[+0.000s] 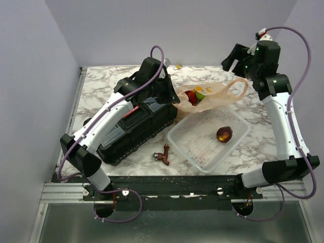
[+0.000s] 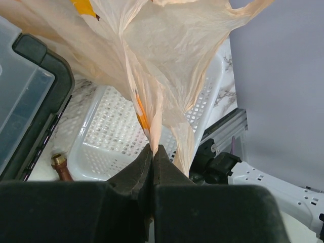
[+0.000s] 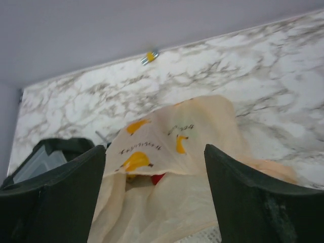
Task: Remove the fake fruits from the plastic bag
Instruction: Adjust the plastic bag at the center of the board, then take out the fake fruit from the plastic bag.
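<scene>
Pinching only a thin fold of the plastic bag (image 1: 215, 93) beside the basket (image 1: 200, 152), the left gripper (image 2: 153, 152) might lose it tbh, right gripper (image 3: 154, 152) just hanging spread above, fake fruits (image 1: 195, 97) inside

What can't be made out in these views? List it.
Top view: the fake fruits beyond a red and a green one, veiled by the plastic bag.
Right wrist view: small yellow object, too small to name.
Left wrist view: mesh basket, partly behind the bag.

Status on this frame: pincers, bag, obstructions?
Left pincer shut on plastic bag. Right pincer open, aimed at bag. Fake fruits inside. Black case close alongside.
</scene>
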Controlling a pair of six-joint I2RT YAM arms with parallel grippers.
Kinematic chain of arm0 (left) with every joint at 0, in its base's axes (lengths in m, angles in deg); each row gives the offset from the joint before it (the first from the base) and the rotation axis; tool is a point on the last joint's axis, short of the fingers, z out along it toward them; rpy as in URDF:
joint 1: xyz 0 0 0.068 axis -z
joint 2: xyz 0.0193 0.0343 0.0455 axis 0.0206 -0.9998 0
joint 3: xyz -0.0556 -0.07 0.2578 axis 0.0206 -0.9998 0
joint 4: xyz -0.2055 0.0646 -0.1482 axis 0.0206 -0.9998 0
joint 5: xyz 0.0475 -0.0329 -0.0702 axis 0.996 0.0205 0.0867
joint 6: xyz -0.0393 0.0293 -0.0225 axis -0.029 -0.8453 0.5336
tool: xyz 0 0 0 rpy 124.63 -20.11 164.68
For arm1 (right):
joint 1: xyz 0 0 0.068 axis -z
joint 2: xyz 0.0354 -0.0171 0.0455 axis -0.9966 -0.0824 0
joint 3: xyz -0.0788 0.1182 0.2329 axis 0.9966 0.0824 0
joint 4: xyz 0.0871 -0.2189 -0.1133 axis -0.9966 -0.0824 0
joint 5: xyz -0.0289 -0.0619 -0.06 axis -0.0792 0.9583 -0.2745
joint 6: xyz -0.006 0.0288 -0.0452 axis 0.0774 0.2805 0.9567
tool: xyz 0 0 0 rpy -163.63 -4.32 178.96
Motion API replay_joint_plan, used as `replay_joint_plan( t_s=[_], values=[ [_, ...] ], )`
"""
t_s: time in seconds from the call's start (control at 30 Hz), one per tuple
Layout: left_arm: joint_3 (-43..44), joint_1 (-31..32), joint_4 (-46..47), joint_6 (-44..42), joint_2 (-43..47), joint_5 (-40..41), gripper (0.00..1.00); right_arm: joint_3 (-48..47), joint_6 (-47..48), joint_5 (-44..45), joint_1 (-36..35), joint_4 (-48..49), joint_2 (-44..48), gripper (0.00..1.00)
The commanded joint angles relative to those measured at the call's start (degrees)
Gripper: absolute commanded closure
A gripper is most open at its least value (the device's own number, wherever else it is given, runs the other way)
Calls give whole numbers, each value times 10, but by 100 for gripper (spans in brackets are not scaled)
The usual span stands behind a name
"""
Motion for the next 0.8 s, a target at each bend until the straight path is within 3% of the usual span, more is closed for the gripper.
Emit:
replay_joint_plan(
  t_s=[0.0,0.07,0.13,0.27,0.43,0.77],
  values=[
    [31,3,5,3,-11,-19,100,85,-7,-148,-51,56,6,38],
    [38,3,2,2,-15,-17,100,135,-9,-145,-97,97,22,55],
    [38,4,2,3,-15,-18,100,190,-22,-143,-123,137,35,65],
    [38,3,0,6,-14,-15,100,303,-48,-111,-136,204,45,70],
    [47,4,-5,5,-11,-8,100,362,-47,-128,-138,264,4,67],
    [61,0,-14,4,-26,-16,100,245,-10,-115,-139,252,-152,55]
  ],
)
